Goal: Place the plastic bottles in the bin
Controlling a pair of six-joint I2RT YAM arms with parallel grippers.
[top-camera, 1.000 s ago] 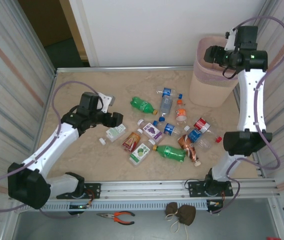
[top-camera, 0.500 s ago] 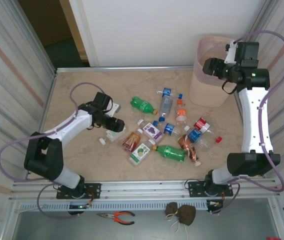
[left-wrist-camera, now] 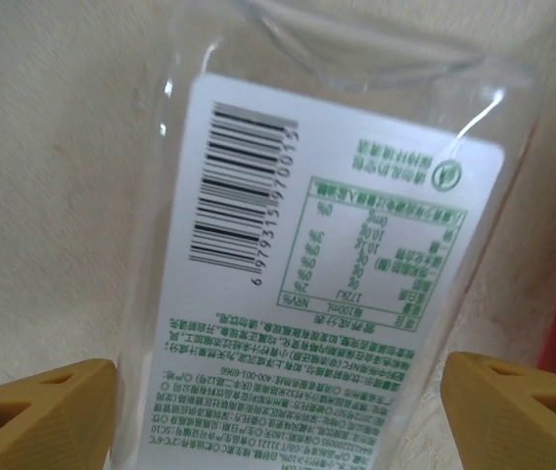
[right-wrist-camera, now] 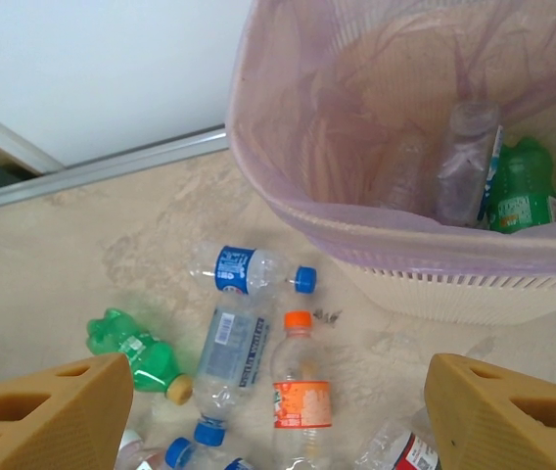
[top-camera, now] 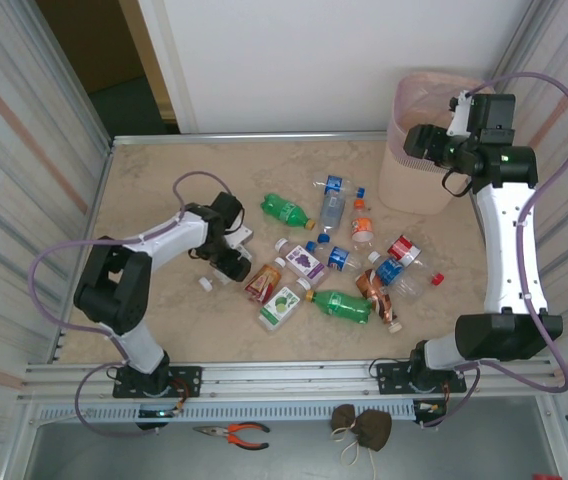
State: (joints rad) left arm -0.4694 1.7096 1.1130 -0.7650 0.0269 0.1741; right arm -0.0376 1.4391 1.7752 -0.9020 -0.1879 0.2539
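Observation:
A clear bottle with a white, green-printed label (left-wrist-camera: 327, 284) lies on the table between the fingers of my left gripper (left-wrist-camera: 278, 416), which is open and straddles it. From above, the left gripper (top-camera: 230, 256) sits at the left end of the scatter of plastic bottles: a green one (top-camera: 286, 210), a clear blue-labelled one (top-camera: 332, 205), an orange-capped one (top-camera: 362, 226) and several more. My right gripper (top-camera: 419, 140) hangs open and empty by the near rim of the bin (top-camera: 414, 180). Inside the bin (right-wrist-camera: 435, 245) lie a green bottle (right-wrist-camera: 521, 186) and a clear bottle (right-wrist-camera: 464, 162).
The caps on the bottles include a white one (top-camera: 204, 283) and a red one (top-camera: 437, 279). Orange-handled pliers (top-camera: 232, 432) and a brown pouch (top-camera: 361, 425) rest on the shelf below the front rail. Corrugated walls close both sides.
My left arm has moved down onto the white-labelled bottle, and its jaws have widened. The right gripper has shifted slightly by the bin's rim.

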